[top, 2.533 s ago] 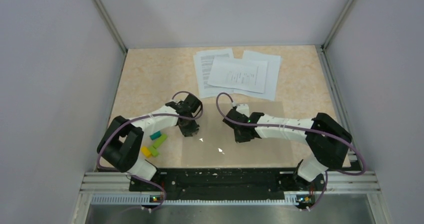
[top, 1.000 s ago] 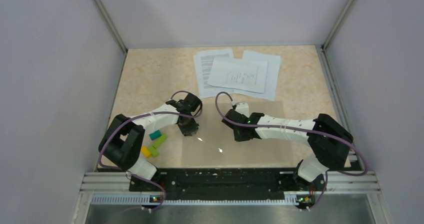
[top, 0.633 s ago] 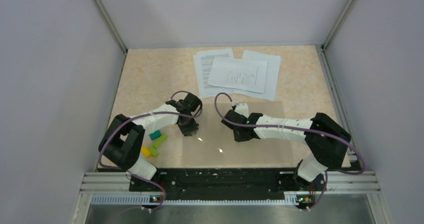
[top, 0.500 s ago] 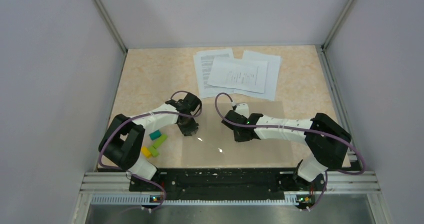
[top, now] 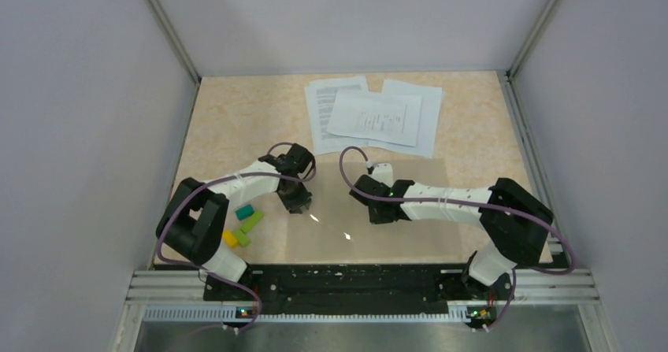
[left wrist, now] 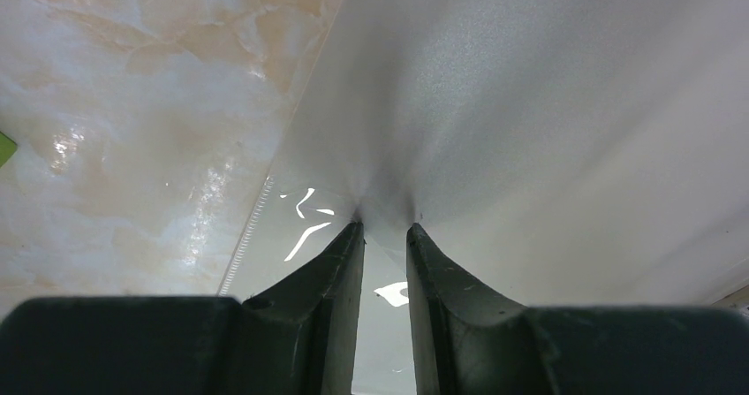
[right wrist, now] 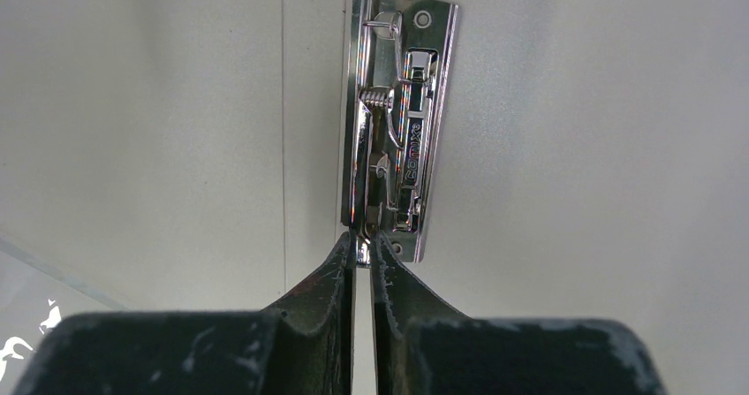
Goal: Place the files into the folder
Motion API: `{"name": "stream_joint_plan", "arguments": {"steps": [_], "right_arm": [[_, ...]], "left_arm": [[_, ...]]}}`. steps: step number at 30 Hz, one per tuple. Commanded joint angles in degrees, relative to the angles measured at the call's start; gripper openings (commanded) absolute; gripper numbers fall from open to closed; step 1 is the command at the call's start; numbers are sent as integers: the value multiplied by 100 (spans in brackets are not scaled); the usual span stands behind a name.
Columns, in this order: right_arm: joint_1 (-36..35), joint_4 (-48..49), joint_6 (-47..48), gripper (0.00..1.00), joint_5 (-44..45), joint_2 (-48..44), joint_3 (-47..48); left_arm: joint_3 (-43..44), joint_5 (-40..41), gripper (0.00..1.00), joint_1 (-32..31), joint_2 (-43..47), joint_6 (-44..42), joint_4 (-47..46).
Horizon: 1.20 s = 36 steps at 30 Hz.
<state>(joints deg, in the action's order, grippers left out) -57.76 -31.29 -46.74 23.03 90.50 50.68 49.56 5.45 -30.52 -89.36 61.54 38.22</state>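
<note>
1. While the folder (top: 410,242) lies open and flat on the near middle of the table (top: 236,124), between the two arms, its pale inner face fills the right wrist view and much of the left one.
2. A metal clip (right wrist: 402,121) is fixed on that inner face, running lengthwise just beside a straight crease.
3. The right gripper (right wrist: 360,240) has its jaws almost together, pinching a thin metal tab at the near end of the clip.
4. The left gripper (left wrist: 384,229) is at the folder's left edge, its jaws part open over the folder's pale surface, with nothing clamped between them.
5. The files (top: 374,116) lie at the far middle of the table in an overlapping fan, print side up, just beyond the folder's far edge; whether they touch it cannot be told.
6. Small coloured blocks (top: 244,222) lie on the table left of the folder, close to the left arm.
</note>
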Motion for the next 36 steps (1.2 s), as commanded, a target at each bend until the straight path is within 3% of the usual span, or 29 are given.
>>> {"name": "stream_joint_plan", "arguments": {"steps": [1,36], "right_arm": [[-35,-638,-49,6,215,397,-401],[-8,-1123,-344,7,567,96,-516]], "left_arm": [[-293,533,31,146,-455,-122,168],[-277,474,31,497,-561,-239,229]]}}
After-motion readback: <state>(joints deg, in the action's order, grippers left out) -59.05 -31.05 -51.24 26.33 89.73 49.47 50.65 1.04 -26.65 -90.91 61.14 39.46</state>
